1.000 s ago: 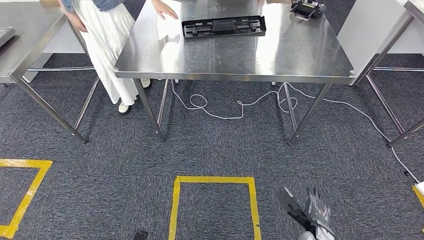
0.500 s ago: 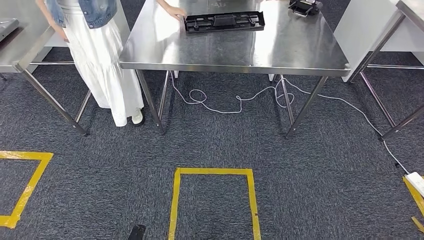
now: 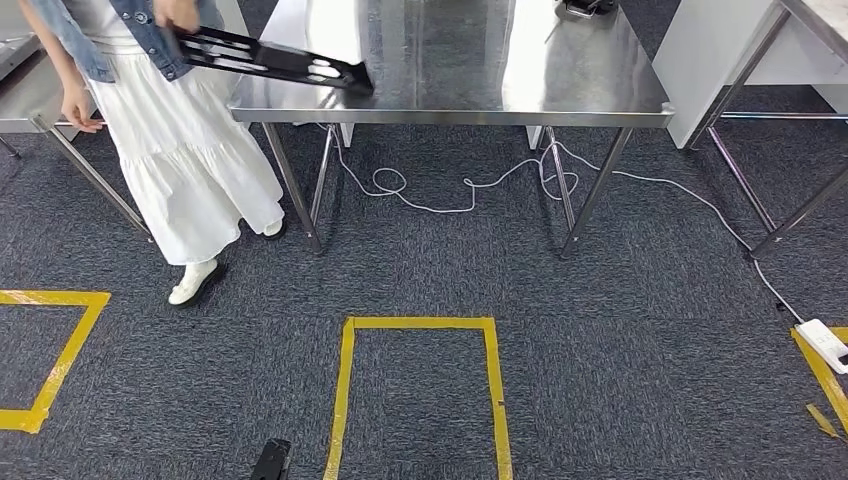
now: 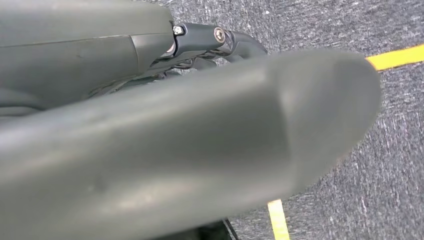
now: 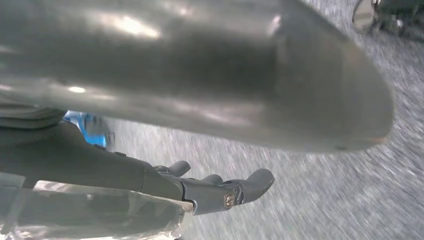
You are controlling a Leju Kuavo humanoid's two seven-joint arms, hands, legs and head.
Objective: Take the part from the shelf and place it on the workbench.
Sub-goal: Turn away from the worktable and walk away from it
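Part (image 3: 270, 58): long flat black plastic panel w/ cut-out slots, tilted, upper left of the head view, one end in a person's hand (image 3: 176, 13), other end over the steel surface (image 3: 560, 95) corner. Your left hand (image 4: 220, 42) and right hand (image 5: 220, 192) hang over carpet, fingers apart, holding nothing.

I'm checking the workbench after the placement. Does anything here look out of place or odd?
Yes. The black part is not lying on the workbench: a person at its left corner holds it tilted in the air, one end over the bench edge. A white cable also trails loose across the carpet underneath.
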